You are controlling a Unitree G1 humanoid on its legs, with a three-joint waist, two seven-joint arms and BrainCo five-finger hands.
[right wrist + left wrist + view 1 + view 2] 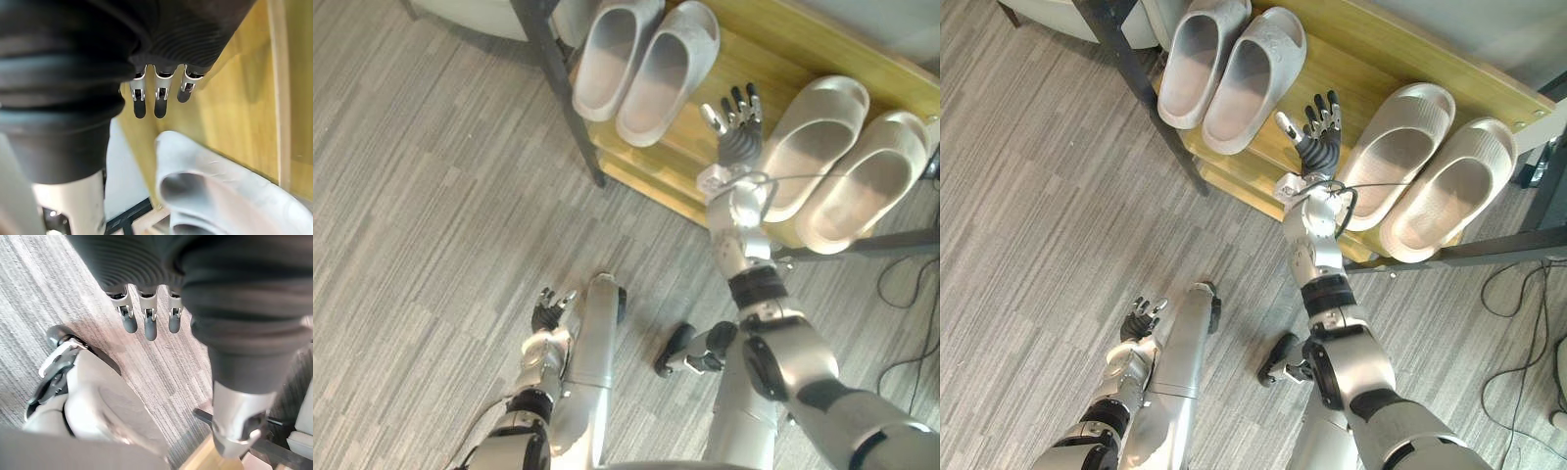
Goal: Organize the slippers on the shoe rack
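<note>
Two pale grey rubber slipper pairs [641, 69] on yellow wooden shoe rack [783, 49]; right hand [739, 137] spread, empty, between them; left hand [548, 315] loose; sweep may knock front-edge pair [837, 176] off

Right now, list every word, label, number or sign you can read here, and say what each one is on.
No readable text anywhere.
Left pair of slippers: plain, no print visible.
Right pair of slippers: plain, no print visible.
Shoe rack: bare wooden board, no label.
Floor: no markings.
</note>
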